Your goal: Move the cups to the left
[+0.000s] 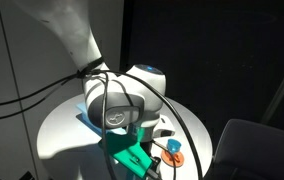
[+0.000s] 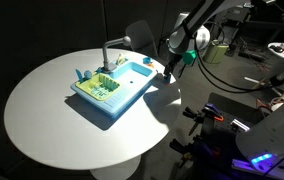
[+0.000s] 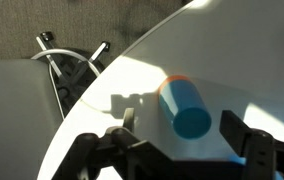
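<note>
A small light-blue cup [image 3: 189,108] stands on a flat orange saucer [image 3: 175,78] on the white round table [image 3: 112,85], near its edge. My gripper [image 3: 182,132] is open, with both dark fingers off to one side of the cup and a gap to both. In an exterior view the cup [image 1: 172,146] and saucer [image 1: 173,158] sit just beside my dark-fingered gripper [image 1: 134,155]. In an exterior view my gripper [image 2: 173,52] hangs over the table's far right part. I cannot make out other cups for certain.
The big light-blue toy sink [image 2: 112,88] with a grey tap sits mid-table, left of my gripper. The table edge runs close to the cup; below it are carpet and a metal chair base [image 3: 64,68]. A grey chair [image 1: 254,145] and cabled equipment [image 2: 232,130] stand beyond.
</note>
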You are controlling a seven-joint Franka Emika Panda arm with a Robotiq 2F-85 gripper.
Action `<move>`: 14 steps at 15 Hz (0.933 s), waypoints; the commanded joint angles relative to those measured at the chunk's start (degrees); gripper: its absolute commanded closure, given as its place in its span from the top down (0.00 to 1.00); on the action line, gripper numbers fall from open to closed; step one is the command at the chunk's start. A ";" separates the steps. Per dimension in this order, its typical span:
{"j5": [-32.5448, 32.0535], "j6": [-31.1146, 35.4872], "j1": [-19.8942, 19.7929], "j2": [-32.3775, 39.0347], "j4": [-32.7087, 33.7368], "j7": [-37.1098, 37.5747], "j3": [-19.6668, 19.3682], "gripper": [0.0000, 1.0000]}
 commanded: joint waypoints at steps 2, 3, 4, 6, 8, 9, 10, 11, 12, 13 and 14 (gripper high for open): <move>0.67 1.01 -2.03 0.08 0.25 -2.98 2.52 0.49; 0.69 1.01 -2.14 -0.09 0.13 -3.27 2.73 0.41; 0.77 0.94 -2.29 -0.27 0.02 -3.50 2.91 0.32; 0.92 0.71 -2.63 -0.68 -0.26 -3.67 3.20 0.16; 0.81 0.49 -2.65 -1.15 -0.59 -3.24 3.06 0.14; 0.84 0.39 -2.72 -1.39 -0.75 -3.14 3.05 0.14; 0.87 0.20 -2.72 -1.66 -0.90 -2.93 3.01 0.14; 0.58 0.01 -2.46 -2.11 -1.17 -2.29 2.69 0.14; 0.26 -0.23 -2.14 -2.58 -1.45 -1.66 2.36 0.14; -0.06 -0.42 -1.76 -3.48 -2.02 -1.07 2.06 0.14; -0.35 -0.77 -1.40 -4.40 -2.54 -0.51 1.76 0.14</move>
